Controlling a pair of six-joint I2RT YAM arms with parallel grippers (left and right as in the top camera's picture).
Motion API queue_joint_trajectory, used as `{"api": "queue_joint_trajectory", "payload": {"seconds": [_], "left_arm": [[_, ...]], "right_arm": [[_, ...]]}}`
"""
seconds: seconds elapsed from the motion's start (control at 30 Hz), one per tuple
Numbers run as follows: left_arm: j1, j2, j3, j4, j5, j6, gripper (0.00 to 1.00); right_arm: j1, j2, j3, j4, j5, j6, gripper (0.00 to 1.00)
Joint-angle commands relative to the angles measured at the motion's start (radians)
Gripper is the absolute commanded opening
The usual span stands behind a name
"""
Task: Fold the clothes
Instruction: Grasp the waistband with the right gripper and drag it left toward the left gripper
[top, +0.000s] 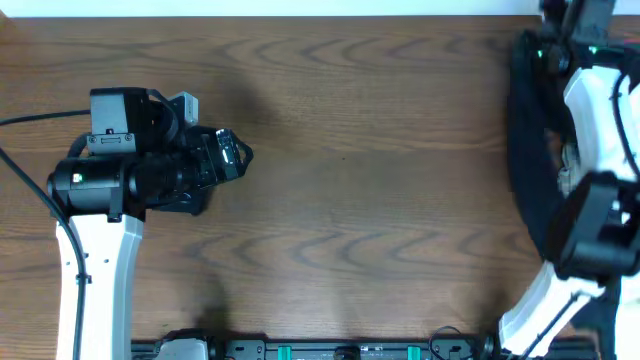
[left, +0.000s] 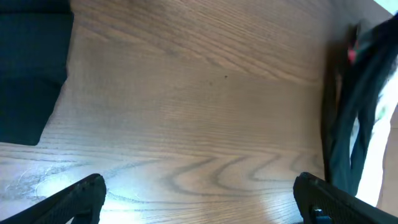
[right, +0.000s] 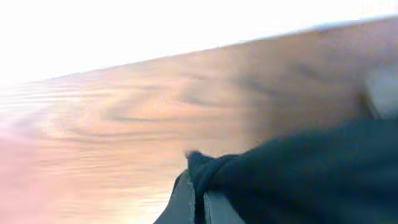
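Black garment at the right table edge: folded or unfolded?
Unfolded: the black garment trails as a loose strip along the right edge of the table, a bunch pinched in the right end effector.

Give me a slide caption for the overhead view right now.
Left gripper hovers open over the table; black pants hang beside the right arm.

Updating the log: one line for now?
left gripper open, empty | right gripper shut on black garment | garment lying along right of table
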Motion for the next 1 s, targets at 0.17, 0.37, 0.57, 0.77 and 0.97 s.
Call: {"api": "queue_joint_trajectory", "payload": {"seconds": [0.17, 0.37, 0.57, 0.77, 0.97], "left_arm": [[-0.002, -0.003, 0.02, -0.002, -0.012, 0.013, 0.98], [-0.002, -0.004, 0.02, -0.002, -0.012, 0.022, 0.98], [-0.002, -0.003, 0.02, -0.002, -0.013, 0.084, 0.98], [-0.002, -0.003, 0.02, -0.003, -0.055, 0.114, 0.98], [-0.002, -0.002, 0.02, -0.002, -0.107, 0.115, 0.98]], "right_arm": [[0.3, -0.041, 0.011, -0.085, -0.111, -0.027, 0.01], [0.512, -0.008, 0.011, -0.115, -0.1, -0.027, 0.01], [0.661, 0.018, 0.011, -0.135, -0.044, -0.028, 0.02], [0.718, 0.018, 0.011, -0.178, -0.021, -0.077, 0.39], [0.669, 0.018, 0.011, -0.22, 0.027, -0.087, 0.41]]}}
